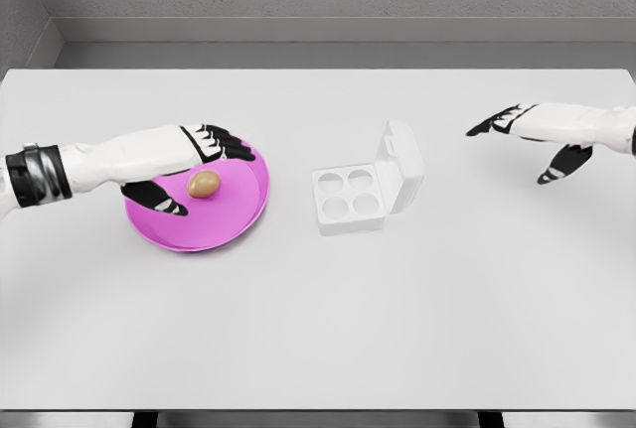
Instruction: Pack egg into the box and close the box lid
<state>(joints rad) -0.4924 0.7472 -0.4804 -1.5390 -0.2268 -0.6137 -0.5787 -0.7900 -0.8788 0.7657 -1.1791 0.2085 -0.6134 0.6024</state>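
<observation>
White table [318, 339]; left hand [204, 155] fingers apart around egg [204, 185]; right hand [532, 135] fingers apart.

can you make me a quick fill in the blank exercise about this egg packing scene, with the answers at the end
1. The egg lies on a plate whose colour is ____.
2. The white box has ____ round cups, all empty.
3. The box lid stands ____, on the side of the box nearer the right hand.
4. The hand reaching around the egg is the ____ hand.

Missing words: pink; four; open; left
</observation>
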